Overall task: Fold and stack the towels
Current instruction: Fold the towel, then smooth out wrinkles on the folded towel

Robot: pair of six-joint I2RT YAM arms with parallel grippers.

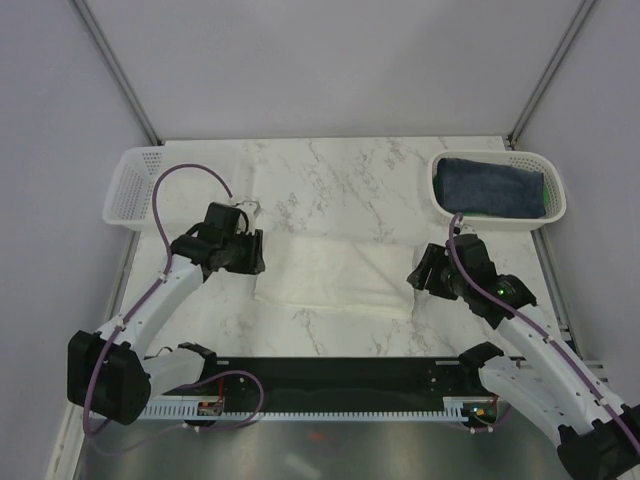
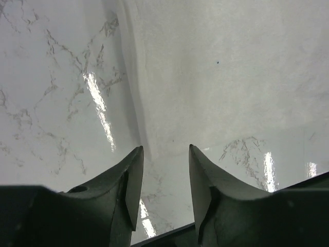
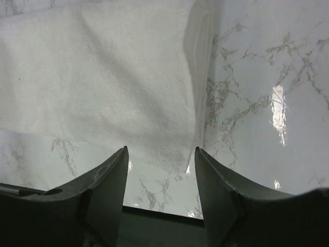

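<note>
fluffy cream towel (image 1: 335, 275) folded to a rectangle on glossy marble table (image 1: 400, 180) — both jaws parted, gripping nothing

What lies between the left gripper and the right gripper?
The folded cream-white towel, flat on the table; the top view shows it spanning from left gripper to right gripper.
</note>
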